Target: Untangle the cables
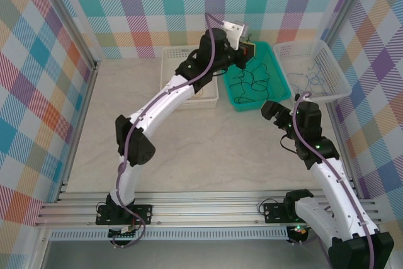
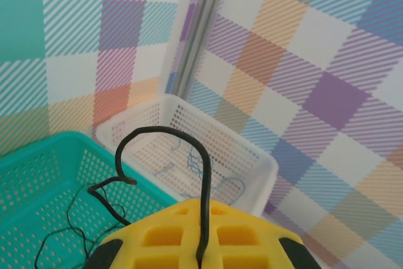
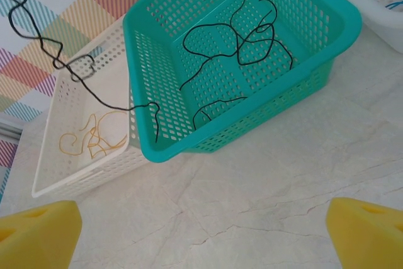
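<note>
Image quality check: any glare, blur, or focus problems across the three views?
Top external: even diffuse light, no glare, soft shadows; black cables in the teal basket barely resolved. Left wrist: yellow jaws soft up close, held cable crisp. Right wrist: sharp on the basket and cables, jaws blurred in the bottom corners.

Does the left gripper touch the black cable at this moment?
Touching. The left wrist view shows the black cable running down into the seam of the shut left gripper, pinched there.

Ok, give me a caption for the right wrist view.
Open right hand facing teal basket of black cables, one strand raised across white basket holding orange cables.
</note>
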